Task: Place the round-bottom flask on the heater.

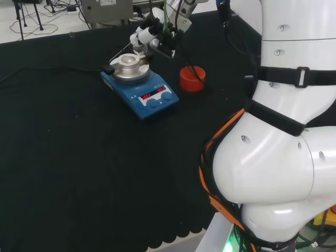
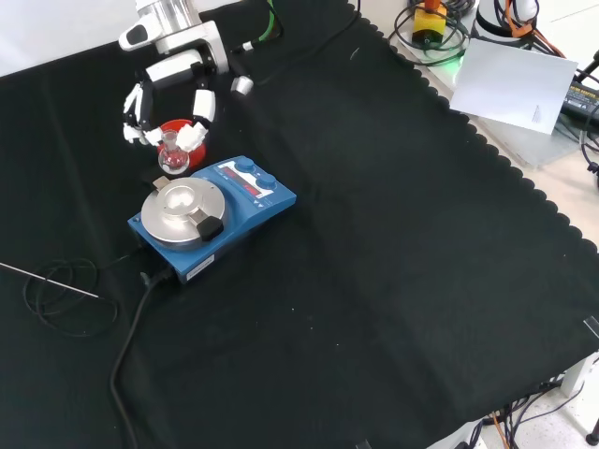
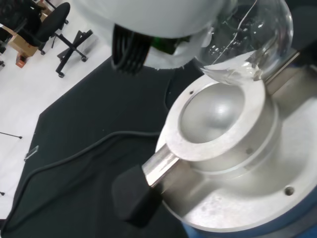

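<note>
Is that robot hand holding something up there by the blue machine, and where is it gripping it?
Yes. The hand holds a clear round-bottom flask, its fingers curled round the narrow neck at the top, with the bulb hanging just above the heater.

A black cloth (image 1: 79,173) with a scalloped hem covers most of the bench, and beyond its far edge in the head view the floor (image 1: 31,29) is pale, nearly white, and evenly lit. Black office chairs (image 3: 59,25) on castor bases stand on that floor in the wrist view, beside what may be a brown box (image 3: 22,47). In the front view a white sheet of paper (image 2: 515,84) lies on a lighter tabletop past the cloth's edge, among coiled cables (image 2: 426,37).
</note>
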You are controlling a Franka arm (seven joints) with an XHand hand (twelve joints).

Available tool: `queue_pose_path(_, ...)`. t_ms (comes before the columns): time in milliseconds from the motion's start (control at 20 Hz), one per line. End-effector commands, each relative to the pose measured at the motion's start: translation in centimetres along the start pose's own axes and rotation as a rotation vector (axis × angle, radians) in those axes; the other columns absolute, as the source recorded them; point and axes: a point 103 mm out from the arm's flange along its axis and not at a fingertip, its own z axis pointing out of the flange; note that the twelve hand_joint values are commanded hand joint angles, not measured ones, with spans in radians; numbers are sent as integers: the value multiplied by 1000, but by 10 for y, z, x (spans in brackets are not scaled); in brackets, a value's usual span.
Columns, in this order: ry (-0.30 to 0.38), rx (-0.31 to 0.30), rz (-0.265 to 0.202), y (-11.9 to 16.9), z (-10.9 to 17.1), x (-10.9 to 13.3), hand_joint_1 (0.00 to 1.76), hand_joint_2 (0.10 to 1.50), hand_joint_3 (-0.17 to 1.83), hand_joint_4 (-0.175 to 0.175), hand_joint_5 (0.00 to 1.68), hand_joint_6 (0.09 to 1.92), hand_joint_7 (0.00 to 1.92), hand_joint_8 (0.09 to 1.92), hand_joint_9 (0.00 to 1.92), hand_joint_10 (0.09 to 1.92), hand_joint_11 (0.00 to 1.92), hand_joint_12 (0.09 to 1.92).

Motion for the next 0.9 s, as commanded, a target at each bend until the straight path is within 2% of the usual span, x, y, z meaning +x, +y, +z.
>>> queue_pose_path(50, 37, 25, 3, 8, 16, 7, 1179, 597, 806, -74, 1237, 804, 615, 607, 798, 549, 451, 1274)
queue_pose_path(350, 48, 43, 0, 15, 25, 15, 1178, 597, 806, -69, 1236, 806, 614, 607, 797, 549, 449, 1274)
queue_pose_path(600, 64, 53, 9, 18, 30, 12, 1177, 598, 806, -64, 1235, 807, 613, 607, 797, 550, 448, 1275)
queue_pose_path(900, 51, 53, 27, 17, 33, 9, 1175, 599, 805, -56, 1233, 810, 612, 607, 796, 551, 447, 1276)
